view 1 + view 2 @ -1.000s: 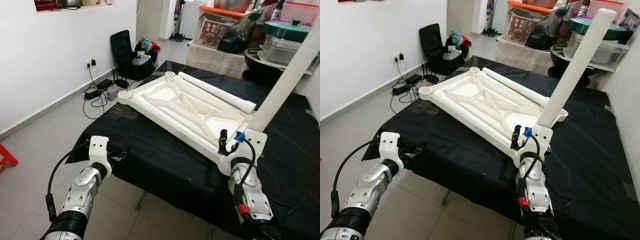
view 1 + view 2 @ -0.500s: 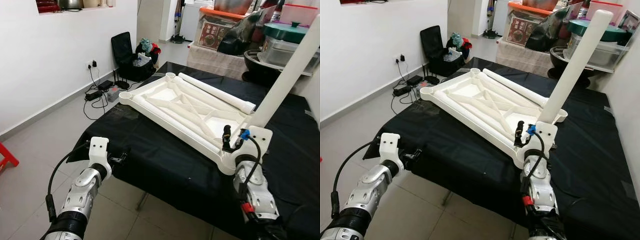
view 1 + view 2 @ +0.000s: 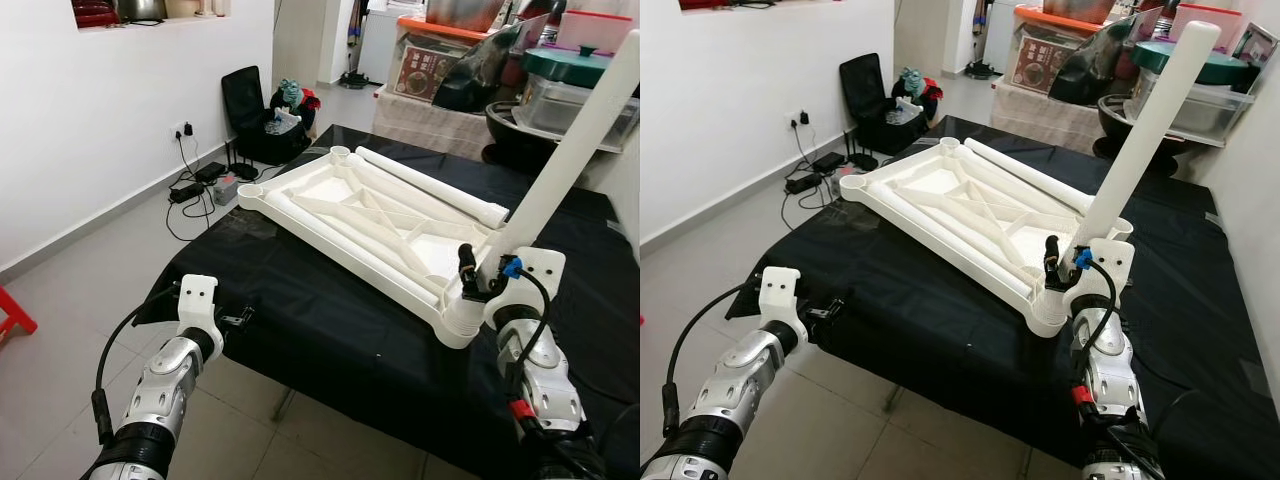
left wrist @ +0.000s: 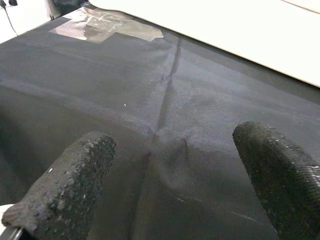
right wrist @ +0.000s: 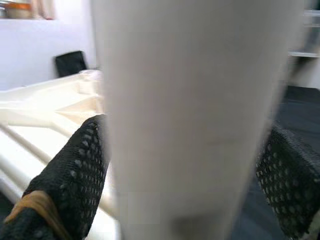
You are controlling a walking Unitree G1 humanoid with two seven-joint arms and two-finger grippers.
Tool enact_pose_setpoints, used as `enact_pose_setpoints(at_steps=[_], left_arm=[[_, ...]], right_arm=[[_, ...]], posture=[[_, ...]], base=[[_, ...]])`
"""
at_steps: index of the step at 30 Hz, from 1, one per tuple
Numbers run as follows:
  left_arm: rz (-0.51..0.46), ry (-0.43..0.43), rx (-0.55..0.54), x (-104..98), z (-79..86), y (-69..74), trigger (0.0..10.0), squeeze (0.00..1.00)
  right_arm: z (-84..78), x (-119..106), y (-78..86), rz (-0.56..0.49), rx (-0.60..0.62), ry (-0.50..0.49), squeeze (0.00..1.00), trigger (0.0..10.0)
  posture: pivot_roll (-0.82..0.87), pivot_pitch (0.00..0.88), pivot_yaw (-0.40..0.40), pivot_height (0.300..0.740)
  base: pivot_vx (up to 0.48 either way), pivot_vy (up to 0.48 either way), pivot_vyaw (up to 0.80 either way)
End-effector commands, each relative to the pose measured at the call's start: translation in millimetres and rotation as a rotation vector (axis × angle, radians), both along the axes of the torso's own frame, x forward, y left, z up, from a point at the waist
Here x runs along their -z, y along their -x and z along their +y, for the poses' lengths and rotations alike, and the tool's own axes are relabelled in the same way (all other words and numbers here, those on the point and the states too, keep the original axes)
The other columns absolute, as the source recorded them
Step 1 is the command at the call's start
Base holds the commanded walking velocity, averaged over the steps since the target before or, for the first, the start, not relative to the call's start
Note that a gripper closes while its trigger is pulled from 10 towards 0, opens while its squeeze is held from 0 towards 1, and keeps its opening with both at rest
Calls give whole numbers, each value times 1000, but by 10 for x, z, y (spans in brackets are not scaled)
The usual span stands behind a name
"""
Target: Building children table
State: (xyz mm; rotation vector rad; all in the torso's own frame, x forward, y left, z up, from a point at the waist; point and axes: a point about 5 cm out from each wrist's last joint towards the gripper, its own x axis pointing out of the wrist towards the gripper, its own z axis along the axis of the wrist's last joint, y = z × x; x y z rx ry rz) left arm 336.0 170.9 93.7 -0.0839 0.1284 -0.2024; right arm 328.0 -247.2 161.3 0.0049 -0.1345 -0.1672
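A white children's table top (image 3: 370, 215) lies upside down on a black cloth (image 3: 300, 300). A white tube leg (image 3: 570, 150) rises tilted from the socket at its near right corner (image 3: 462, 322). My right gripper (image 3: 488, 274) is shut on the base of this leg; in the right wrist view both black fingers (image 5: 75, 170) press on the leg (image 5: 190, 120). Two more white tubes (image 3: 430, 183) lie along the frame. My left gripper (image 3: 240, 318) hangs at the cloth's near left edge, and its fingers (image 4: 70, 185) are open over bare cloth.
An open black suitcase with clothes (image 3: 262, 110) stands on the floor at the back left. Cables and a power strip (image 3: 200, 180) run along the white wall. Boxes and plastic tubs (image 3: 560, 70) crowd the back right. A red stool (image 3: 10, 315) stands at the far left.
My right gripper has risen a little at the leg's base, and the leg now stands slightly more upright. The left arm has not moved.
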Motion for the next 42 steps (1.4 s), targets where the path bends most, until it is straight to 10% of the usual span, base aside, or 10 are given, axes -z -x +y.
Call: enact_pose_setpoints(at_steps=[1, 27, 28, 29, 30, 42], left_arm=[[1, -10, 8, 5, 4, -4, 10000, 0], [3, -10, 7, 15, 14, 5, 10000, 0], [3, -9, 5, 17, 18, 7, 10000, 0], [3, -9, 5, 17, 18, 7, 10000, 0], [3, -9, 4, 17, 20, 9, 10000, 0], [10, -6, 3, 39, 21, 19, 10000, 0]], right_arm=[[22, 15, -13, -3, -57, 3, 0, 10000], [-120, -63, -128, -28, -199, 35, 0, 10000], [-136, -77, -141, -32, -201, 31, 0, 3765], [-136, -77, -141, -32, -201, 31, 0, 3765], [-146, -88, -149, -34, -203, 28, 0, 0], [-246, -135, -171, -44, -158, -57, 0, 0]], posture=[[37, 0, -96, 740], [50, 0, -106, 740], [50, 0, -107, 740], [50, 0, -107, 740], [50, 0, -107, 740], [44, 0, -106, 740]], base=[[0, 0, 0], [0, 0, 0], [0, 0, 0], [0, 0, 0], [0, 0, 0], [0, 0, 0]])
